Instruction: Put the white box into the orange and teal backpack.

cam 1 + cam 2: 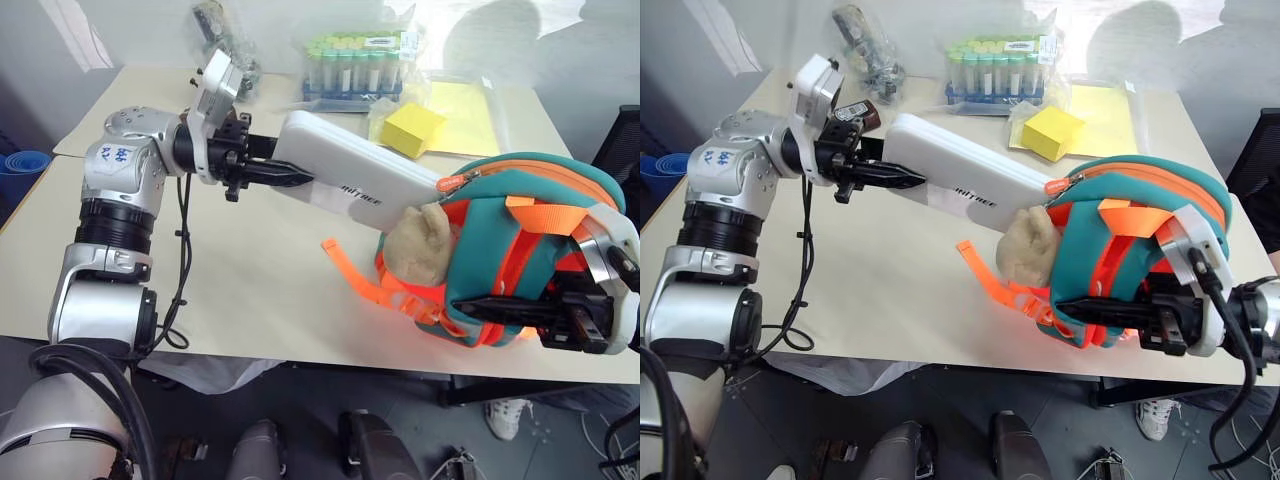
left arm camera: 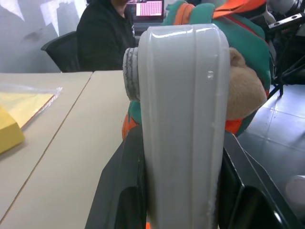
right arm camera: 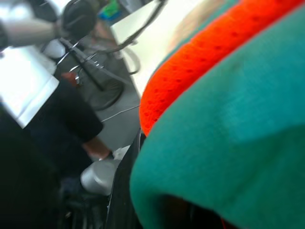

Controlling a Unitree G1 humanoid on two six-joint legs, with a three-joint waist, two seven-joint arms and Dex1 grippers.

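two claws share the job: the left claw [image 1: 285, 175], in the upper left of the frame, is clamped on the near end of the white box [image 1: 350, 172], its black fingers [image 2: 124, 191] pressed against both broad faces, as the left wrist view shows. the box hangs above the surface [image 1: 260, 290], its long axis running from upper left down toward centre right, with the far end pushed up against the teal mouth of the backpack [image 1: 520, 250], just above the tan plush charm [image 1: 420, 240]. whether that end has already passed the zipper opening i cannot tell; it looks to be right at the lip. the right claw [image 1: 500, 308], at the lower right of the frame, is closed on the lower side of the backpack among the orange straps, holding the bag propped on its side with the opening turned toward the box. so the bag lies straight along the box's long axis from the left claw, and the left arm is the one placed to drive it. by my reading, the coming move is a push along that axis, down and to the right, while the right claw steadies the bag. a yellow block [image 1: 413, 128] and a rack of tubes [image 1: 355, 68] sit well behind, at the top of the frame.
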